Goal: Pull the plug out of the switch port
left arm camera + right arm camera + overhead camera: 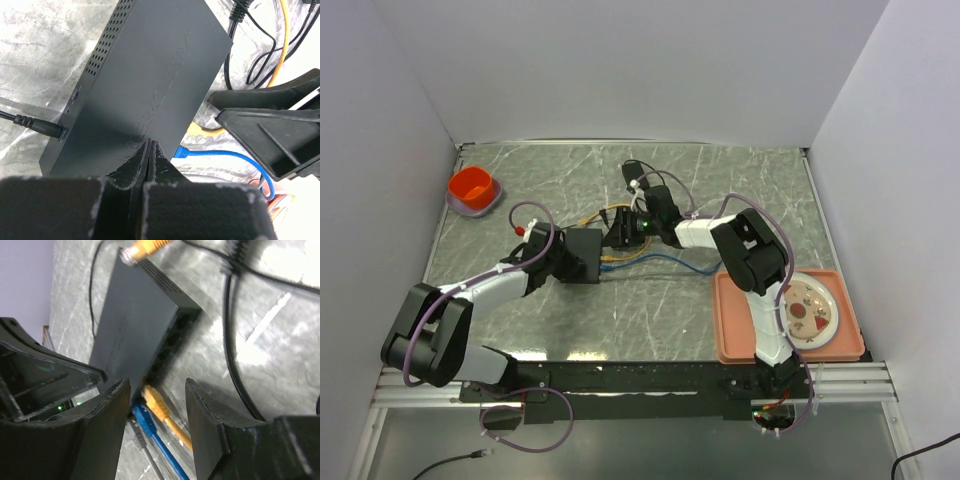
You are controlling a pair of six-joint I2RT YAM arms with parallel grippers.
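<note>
Jutting yellow plug (155,401), matte-black switch port (148,377)

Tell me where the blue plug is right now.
Right wrist view, low centre-left: the blue plug sits at the port edge of the black switch, beside a yellow plug, near the open right gripper.

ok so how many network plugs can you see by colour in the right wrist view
yellow plug: 2, this one in the switch, another lying at its far end
blue plug: 1, in the switch
total: 3
grey lead beside the blue: end unclear, not counted
</note>
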